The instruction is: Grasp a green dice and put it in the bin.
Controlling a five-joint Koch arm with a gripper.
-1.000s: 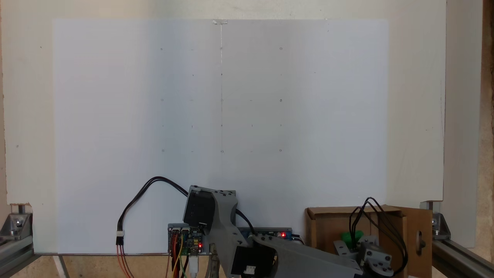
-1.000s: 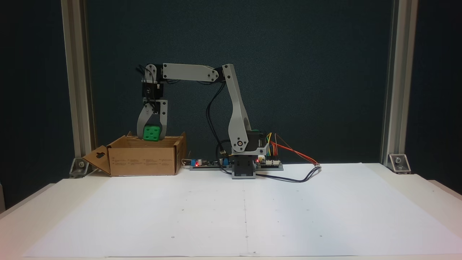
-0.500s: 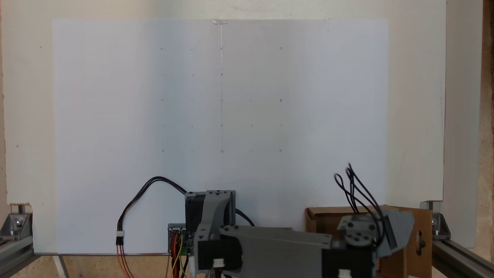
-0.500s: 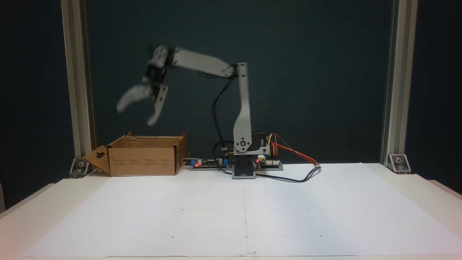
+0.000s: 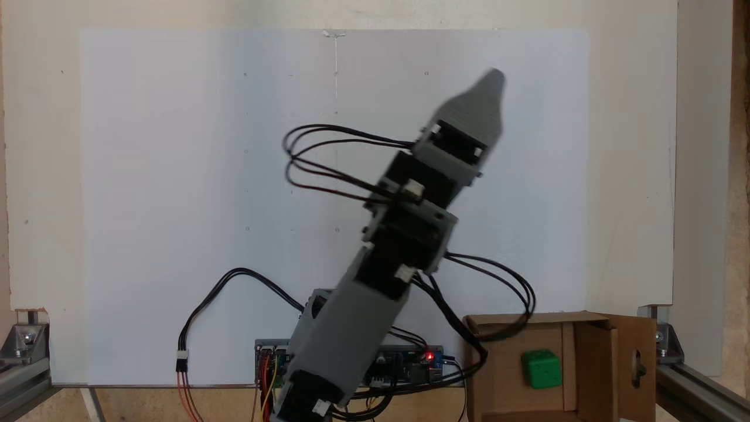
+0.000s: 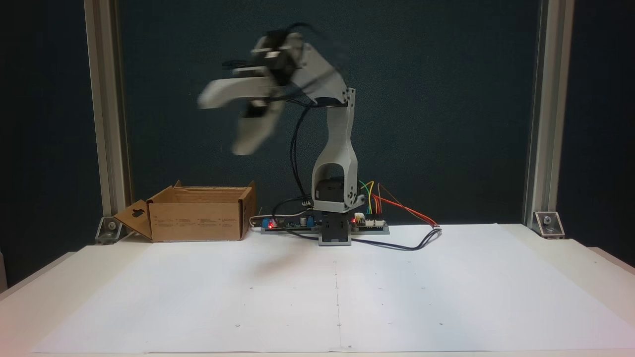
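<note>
The green dice lies on the floor of the bin, a brown cardboard box at the lower right of a fixed view. In the other fixed view the bin stands at the left and its walls hide the dice. My gripper is raised high above the table, to the right of the bin, blurred by motion. Its two grey jaws are partly apart with nothing between them, so it is open. From above, one grey fingertip points over the white sheet.
A white paper sheet covers the table. The arm's base with circuit boards and coloured wires sits at the back. Aluminium frame posts stand at both sides. The bin's side flap with a handle hole hangs outward.
The gripper let go of the green dice, which dropped into the bin. The arm then lifted and swung away from the bin toward the middle of the sheet, jaws staying open.
</note>
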